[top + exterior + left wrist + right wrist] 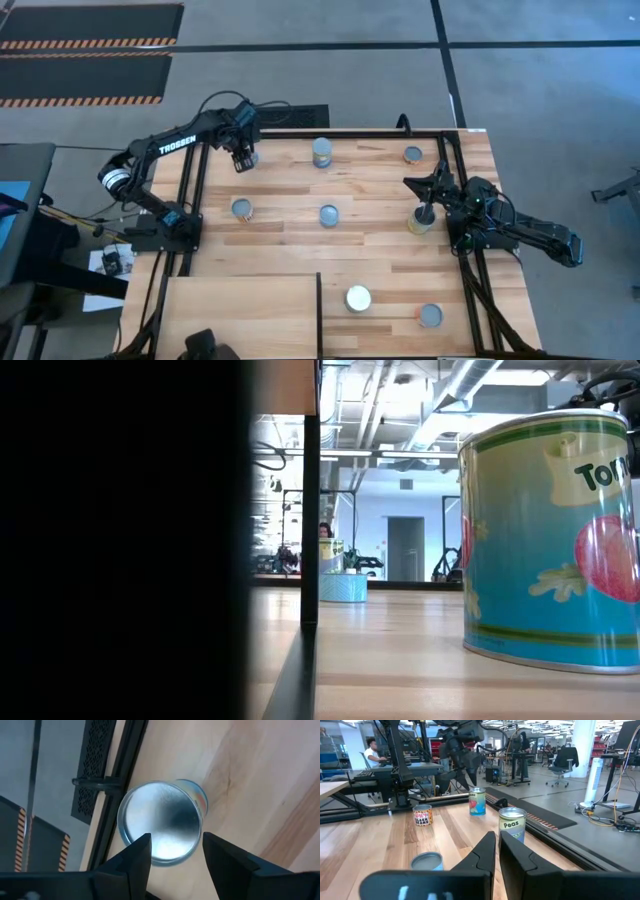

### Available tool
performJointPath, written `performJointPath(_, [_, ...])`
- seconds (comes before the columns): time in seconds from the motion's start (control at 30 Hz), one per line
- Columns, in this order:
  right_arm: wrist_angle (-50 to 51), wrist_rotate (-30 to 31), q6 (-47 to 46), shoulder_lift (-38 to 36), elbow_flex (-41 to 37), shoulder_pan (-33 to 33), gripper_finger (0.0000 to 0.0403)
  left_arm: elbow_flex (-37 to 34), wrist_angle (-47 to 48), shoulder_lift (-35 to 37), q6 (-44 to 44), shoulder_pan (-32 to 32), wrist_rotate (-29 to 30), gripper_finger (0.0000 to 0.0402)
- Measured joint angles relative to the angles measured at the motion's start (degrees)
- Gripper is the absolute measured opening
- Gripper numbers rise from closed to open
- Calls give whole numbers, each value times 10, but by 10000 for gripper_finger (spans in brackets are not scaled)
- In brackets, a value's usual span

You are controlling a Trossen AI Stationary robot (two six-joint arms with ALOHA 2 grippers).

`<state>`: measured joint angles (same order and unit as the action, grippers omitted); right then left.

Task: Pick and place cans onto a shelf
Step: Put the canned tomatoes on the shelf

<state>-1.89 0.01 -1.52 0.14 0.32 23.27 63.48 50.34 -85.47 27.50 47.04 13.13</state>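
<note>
Left gripper (pixel 172 852) spread apart over far-corner can (pixel 161 822); I'd centre, descend, then clamp below its rim.

Striped plank wood on the surface (pixel 370 245), smooth with a soft sheen; the shelf (pixel 240 315) paler, plain plywood; that can (pixel 162 822) shows a brushed, shiny metal top; the tomato can (pixel 550 540) wears a glossy paper label; left claw (pixel 172 852) fingers matt black plastic.

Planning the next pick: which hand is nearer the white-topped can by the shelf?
Right. The right hand is diagonally across from the white-topped can; the left hand is at the table's far-left corner.
</note>
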Motion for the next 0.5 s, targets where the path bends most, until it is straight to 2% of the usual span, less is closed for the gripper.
performJointPath(0.5, [0,0,0,0,0,0,49,2,-11,-17,25,16,10,169])
